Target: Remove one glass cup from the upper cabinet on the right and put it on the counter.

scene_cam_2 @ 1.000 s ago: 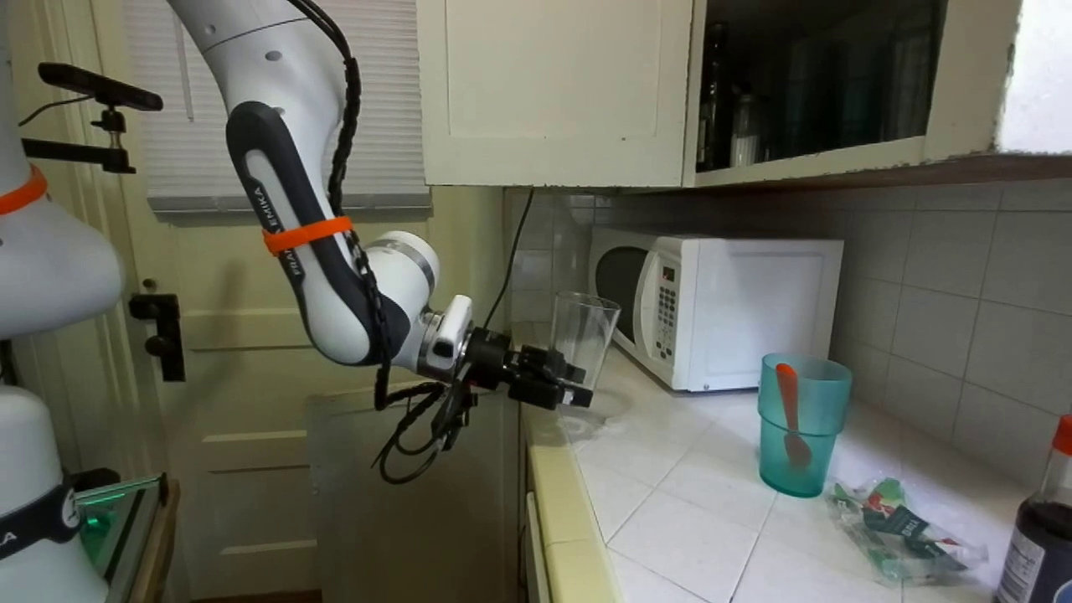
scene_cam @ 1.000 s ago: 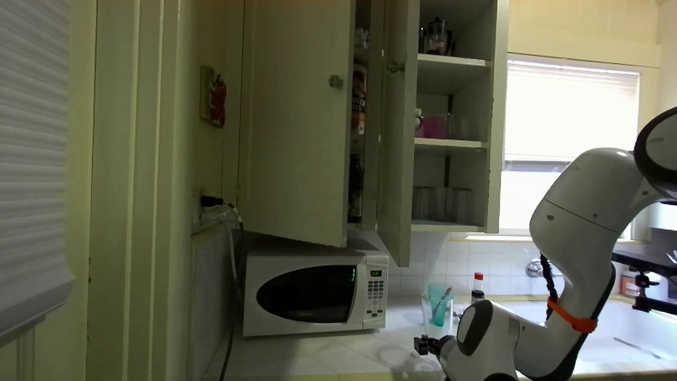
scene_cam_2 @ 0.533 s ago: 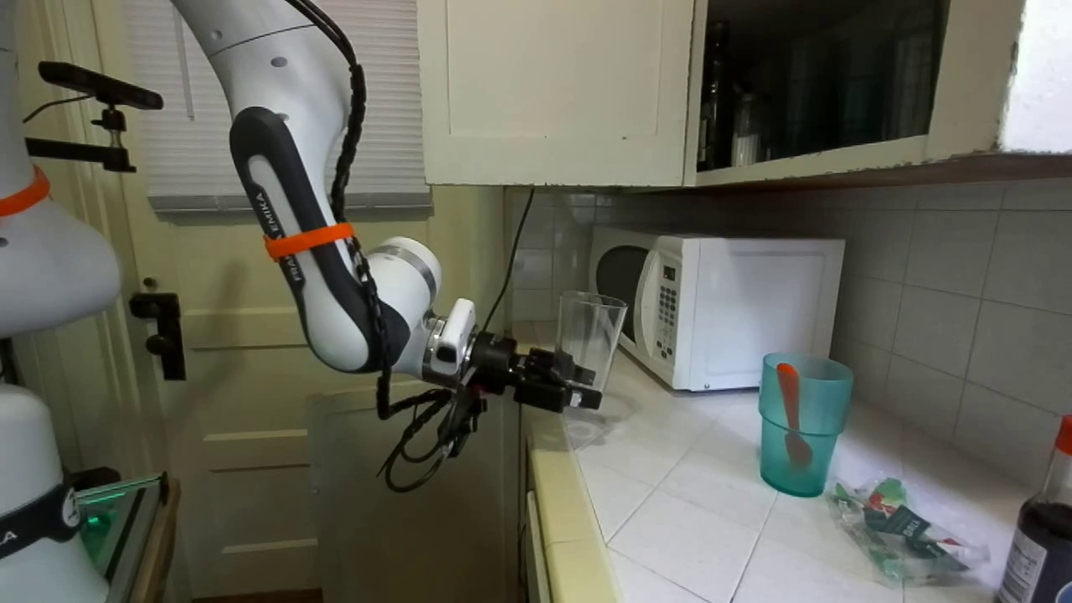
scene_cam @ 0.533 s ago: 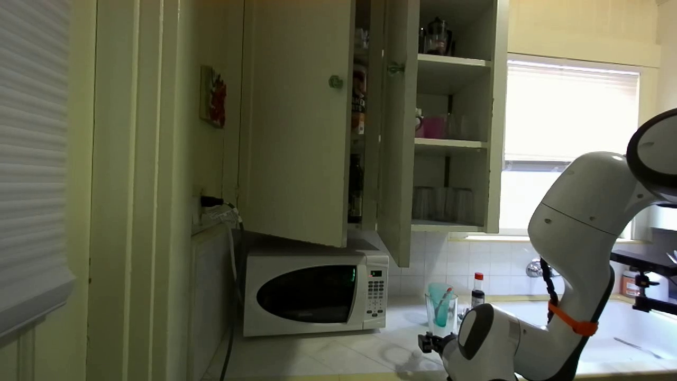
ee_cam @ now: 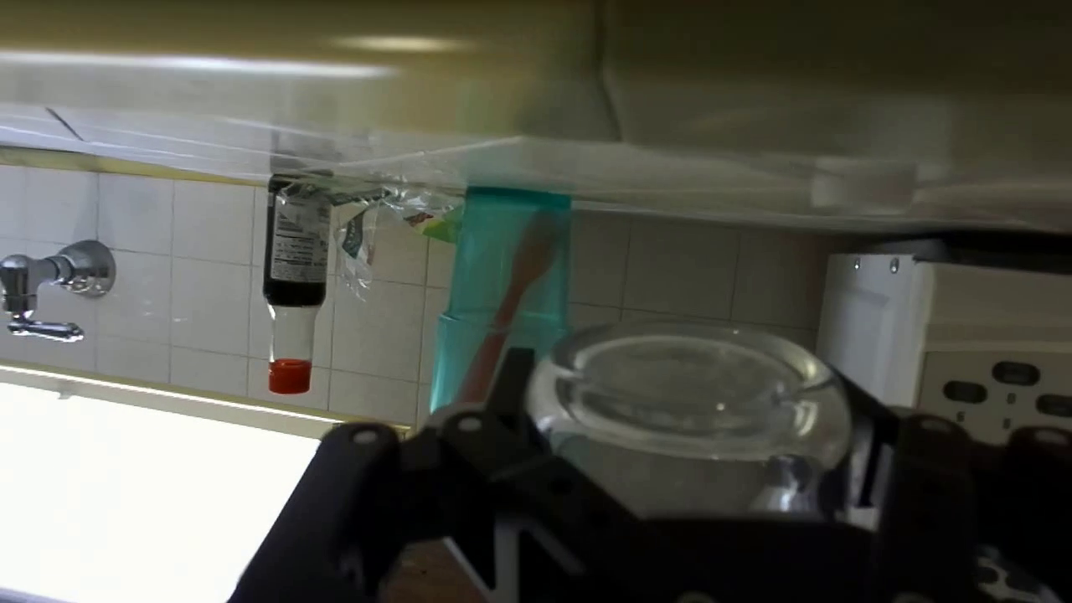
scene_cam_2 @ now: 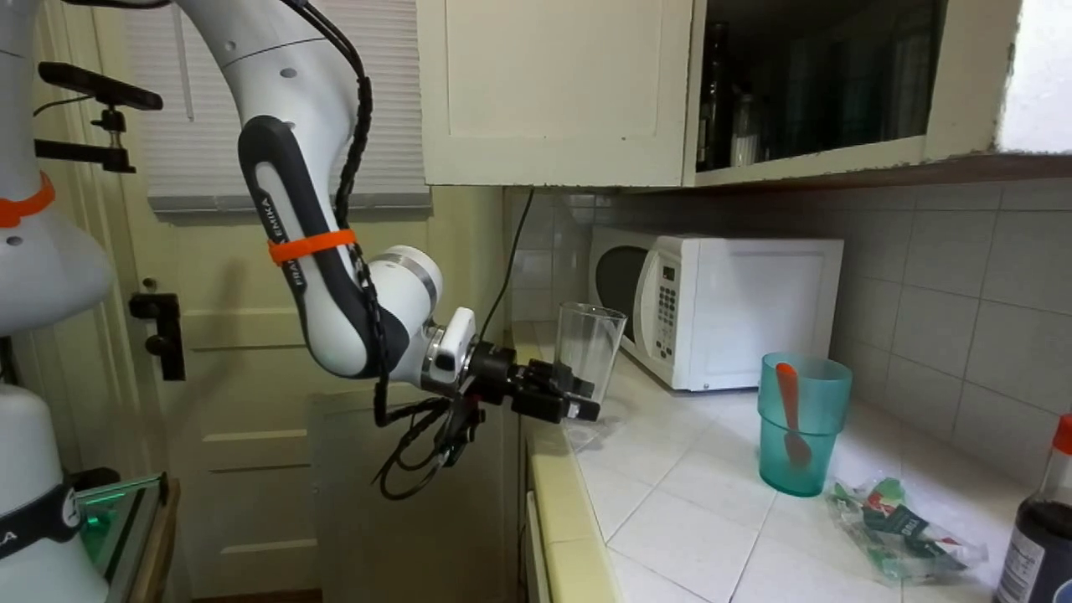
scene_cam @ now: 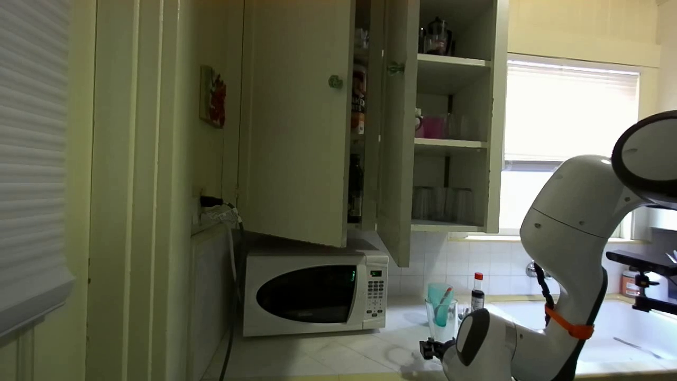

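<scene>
The gripper [scene_cam_2: 583, 399] pinches the glass cup [scene_cam_2: 590, 342] at its lower part, one finger on each side. In an exterior view this part goes behind the nearer finger, and the clear wall is not easy to follow; whether it is fully upright, I cannot tell. The wrist view shows its bottom from beneath, apart from the surface [scene_cam_2: 678, 523]. The glass cup is near the microwave [scene_cam_2: 758, 314], off its control-panel side and toward the surface's front edge. On this same side of the microwave stands a teal cup [scene_cam_2: 825, 419]; the orange utensil [scene_cam_2: 787, 389] inside looks blurred through the wall. Farther from the microwave are a crumpled wrapper [scene_cam_2: 906, 529], then a red-capped bottle [scene_cam_2: 1037, 532], cut off by the view's edge. Higher than the microwave, the cabinet [scene_cam: 495, 174] is open; the glasses [scene_cam: 461, 205] on its lowest shelf [scene_cam: 447, 228] are too dim to count.
</scene>
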Controlling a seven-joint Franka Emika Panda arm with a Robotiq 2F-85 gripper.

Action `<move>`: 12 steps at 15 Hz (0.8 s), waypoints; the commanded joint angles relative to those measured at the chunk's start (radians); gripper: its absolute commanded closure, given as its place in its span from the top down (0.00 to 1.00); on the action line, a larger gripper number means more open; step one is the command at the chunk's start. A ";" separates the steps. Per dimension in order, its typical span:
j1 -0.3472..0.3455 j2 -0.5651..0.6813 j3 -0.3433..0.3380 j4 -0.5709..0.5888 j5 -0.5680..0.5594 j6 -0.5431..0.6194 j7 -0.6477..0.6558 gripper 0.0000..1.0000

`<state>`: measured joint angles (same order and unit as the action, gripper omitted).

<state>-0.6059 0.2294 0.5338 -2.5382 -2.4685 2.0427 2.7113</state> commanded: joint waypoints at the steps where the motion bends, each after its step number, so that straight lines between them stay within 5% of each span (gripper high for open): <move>1: 0.265 -0.012 -0.200 -0.011 0.095 -0.033 0.041 0.51; 3: 0.363 -0.004 -0.262 -0.016 0.139 -0.060 0.051 0.51; 4: 0.300 0.018 -0.185 -0.015 0.144 -0.103 0.043 0.51; 12: 0.264 0.072 -0.095 0.000 0.140 -0.258 0.041 0.51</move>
<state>-0.3016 0.2849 0.3860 -2.5439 -2.3174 1.8418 2.7132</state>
